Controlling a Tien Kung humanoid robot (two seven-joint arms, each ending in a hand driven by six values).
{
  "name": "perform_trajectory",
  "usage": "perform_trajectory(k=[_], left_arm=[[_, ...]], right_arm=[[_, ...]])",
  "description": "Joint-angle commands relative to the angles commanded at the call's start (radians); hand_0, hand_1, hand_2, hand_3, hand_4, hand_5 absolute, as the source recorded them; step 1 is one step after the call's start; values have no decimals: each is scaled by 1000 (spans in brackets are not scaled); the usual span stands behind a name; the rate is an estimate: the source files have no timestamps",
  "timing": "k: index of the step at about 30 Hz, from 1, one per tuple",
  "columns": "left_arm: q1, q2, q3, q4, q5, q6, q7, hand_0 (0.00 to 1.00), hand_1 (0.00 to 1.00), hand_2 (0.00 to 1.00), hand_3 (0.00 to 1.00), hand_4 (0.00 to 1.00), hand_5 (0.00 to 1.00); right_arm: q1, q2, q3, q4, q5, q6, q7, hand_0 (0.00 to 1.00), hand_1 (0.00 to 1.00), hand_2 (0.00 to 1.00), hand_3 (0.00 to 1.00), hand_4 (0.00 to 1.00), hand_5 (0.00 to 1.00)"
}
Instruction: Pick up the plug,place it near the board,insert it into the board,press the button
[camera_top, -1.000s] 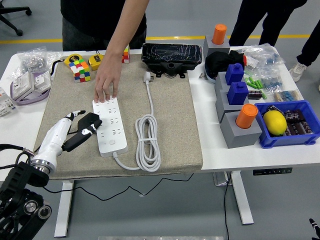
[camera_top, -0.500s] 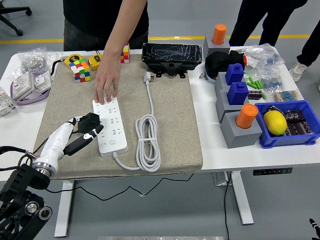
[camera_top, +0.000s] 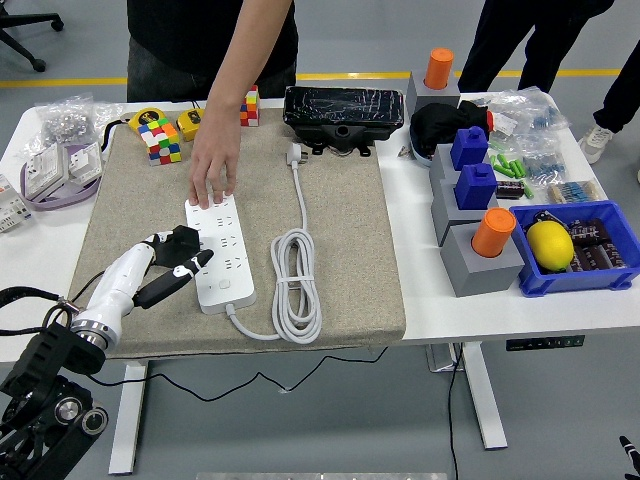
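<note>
Here, no brand or writing is legible on anything I can see. My left hand (camera_top: 172, 262) has its fingers closed around the black plug (camera_top: 183, 246), held at the left edge of the white power strip (camera_top: 221, 253), touching or just above it; I cannot tell which. The strip's long axis runs away from me on the grey mat (camera_top: 345, 235). A person's hand (camera_top: 214, 168) presses the strip's far end. Which way the plug's pins face is hidden.
</note>
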Motion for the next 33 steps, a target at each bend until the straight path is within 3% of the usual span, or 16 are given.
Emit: perform_trajectory(k=[24, 33], left_arm=[[-53, 20, 65, 13, -9, -9, -2, 967, 934, 907, 877, 998, 998], [-84, 44, 108, 17, -11, -19, -1, 968, 934, 906, 877, 998, 998]], right_arm=[[3, -4, -1, 0, 5, 0, 0, 870, 837, 798, 829, 998, 998], [4, -3, -6, 0, 9, 1, 1, 869, 837, 799, 828, 998, 998]])
